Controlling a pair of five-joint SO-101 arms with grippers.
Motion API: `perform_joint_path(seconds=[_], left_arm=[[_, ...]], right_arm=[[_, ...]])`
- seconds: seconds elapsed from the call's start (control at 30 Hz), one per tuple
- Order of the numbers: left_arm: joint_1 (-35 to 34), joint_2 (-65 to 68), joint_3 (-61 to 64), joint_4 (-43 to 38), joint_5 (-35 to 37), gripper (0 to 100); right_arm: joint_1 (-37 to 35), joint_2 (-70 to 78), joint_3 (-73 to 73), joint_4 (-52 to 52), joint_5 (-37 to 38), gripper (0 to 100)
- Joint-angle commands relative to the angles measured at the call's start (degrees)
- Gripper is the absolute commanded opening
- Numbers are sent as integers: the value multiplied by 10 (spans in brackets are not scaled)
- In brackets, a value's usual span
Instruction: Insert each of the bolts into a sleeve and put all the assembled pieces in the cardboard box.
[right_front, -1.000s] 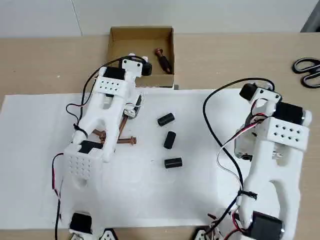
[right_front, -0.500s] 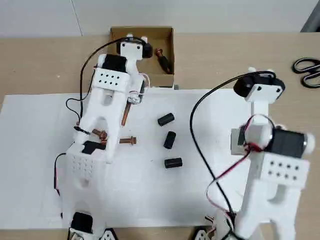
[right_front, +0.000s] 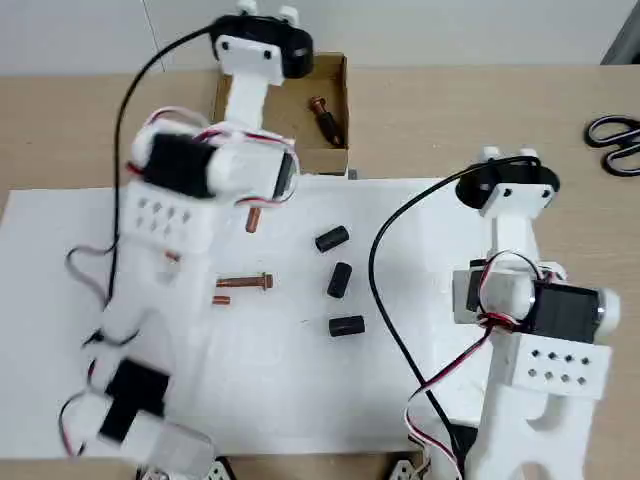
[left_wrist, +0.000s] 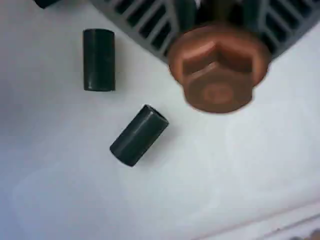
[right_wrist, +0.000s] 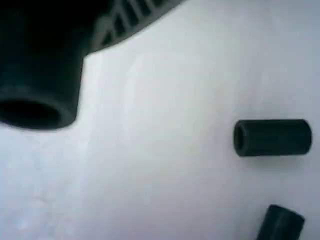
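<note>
My left gripper (right_front: 262, 196) hangs above the white paper, shut on a copper bolt (right_front: 253, 218). The left wrist view shows that bolt's hex head (left_wrist: 217, 75) end-on, with two black sleeves (left_wrist: 98, 60) (left_wrist: 138, 135) lying on the paper beyond. My right gripper (right_front: 468, 294) is raised at the paper's right side, shut on a black sleeve (right_wrist: 37, 95) whose open end faces the camera. Three loose sleeves (right_front: 332, 239) (right_front: 340, 280) (right_front: 346, 325) lie mid-paper. Another bolt (right_front: 245, 283) lies beside the left arm. The cardboard box (right_front: 232, 95) at the back holds one assembled piece (right_front: 325, 118).
A short copper piece (right_front: 221, 299) lies just below the loose bolt. Scissors (right_front: 612, 140) rest on the wooden table at the far right. The white paper (right_front: 300, 390) covers the work area, and black cables loop from both arms.
The left arm has lifted and the bolt in its gripper has swung from slanted to nearly upright. The right arm has risen and drawn back from the paper's right edge.
</note>
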Motion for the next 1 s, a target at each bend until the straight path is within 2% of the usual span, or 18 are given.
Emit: perform_joint_path(seconds=[0.0,0.17,0.23,0.5,0.77,0.97], left_arm=[[4,-113,56,11,4,5],[4,-242,196,4,4,5],[2,-295,258,-14,30,5],[-45,-495,497,-170,159,5],[-47,-690,704,-322,221,5],[-47,-791,814,-385,265,5]], right_arm=[[-44,-21,-3,-7,0,3],[-121,-113,9,-15,0,3],[-144,-152,49,-35,0,3],[-189,-284,222,-151,0,3],[-251,-403,346,-273,4,3],[-329,-466,417,-297,4,3]])
